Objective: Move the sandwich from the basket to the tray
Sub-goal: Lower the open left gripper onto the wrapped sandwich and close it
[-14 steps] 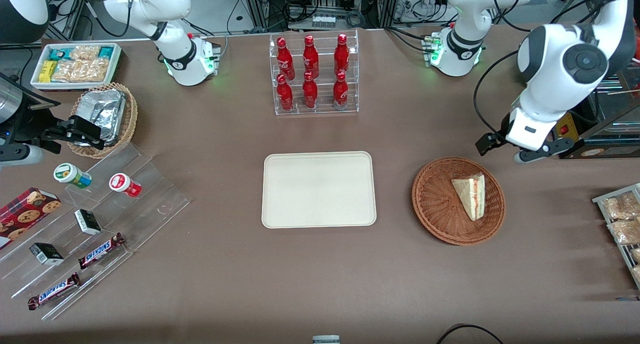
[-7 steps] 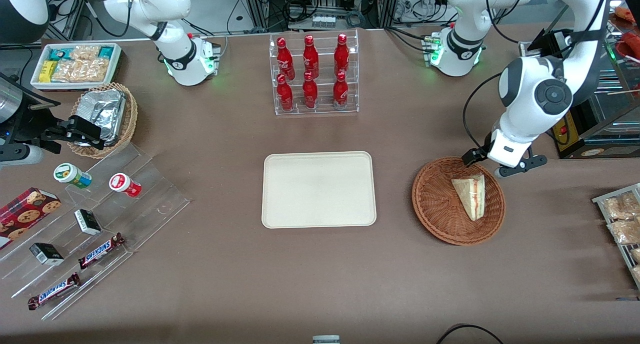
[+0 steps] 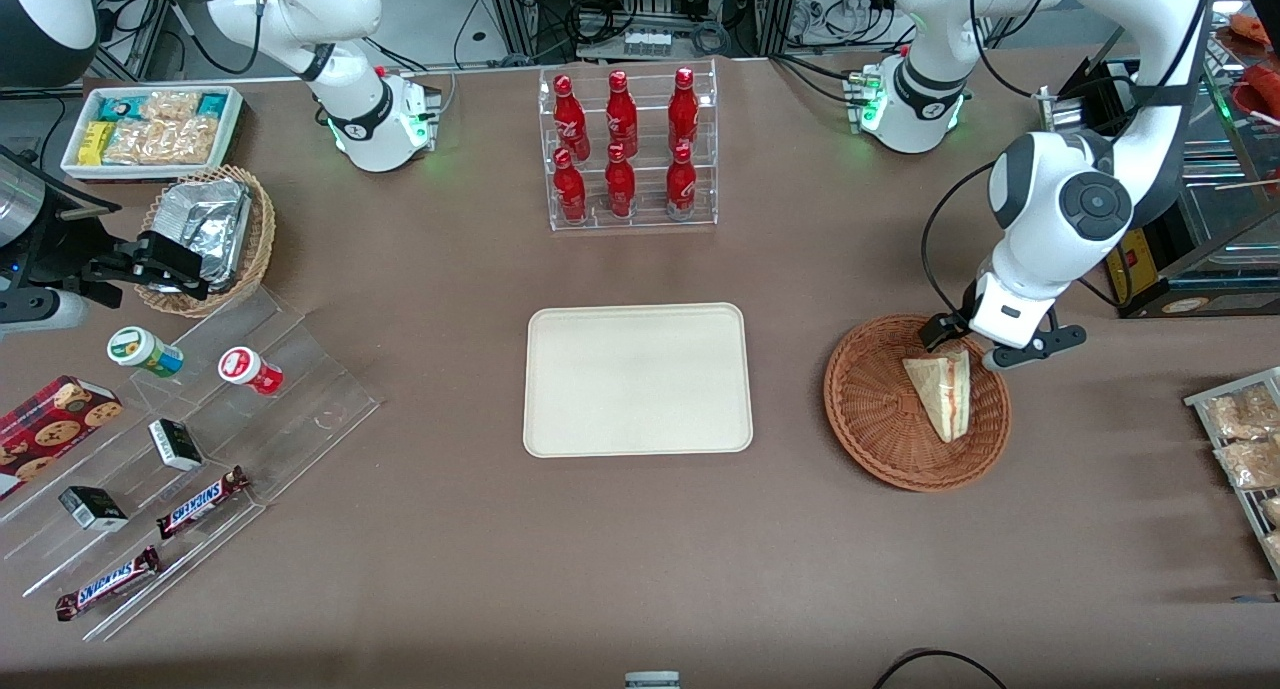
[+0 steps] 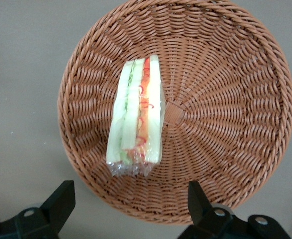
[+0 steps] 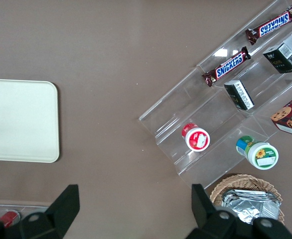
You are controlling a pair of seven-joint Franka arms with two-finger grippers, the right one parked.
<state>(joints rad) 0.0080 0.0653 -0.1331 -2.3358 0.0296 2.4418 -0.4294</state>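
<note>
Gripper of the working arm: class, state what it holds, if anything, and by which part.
Nothing. The gripper hangs above the basket with jaws open; the sandwich lies untouched inside.

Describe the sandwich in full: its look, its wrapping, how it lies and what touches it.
The sandwich is a triangular wedge of pale white bread, its cut edge showing red, pink and green filling layers. A clear film appears to wrap it, bunched at one end. It lies in the reddish-brown wicker basket, off the woven centre, resting on the weave and touching nothing else. In the front view its broad end points away from the camera and its tip toward it. The pincer hangs open well above the broad end, not touching it.
</note>
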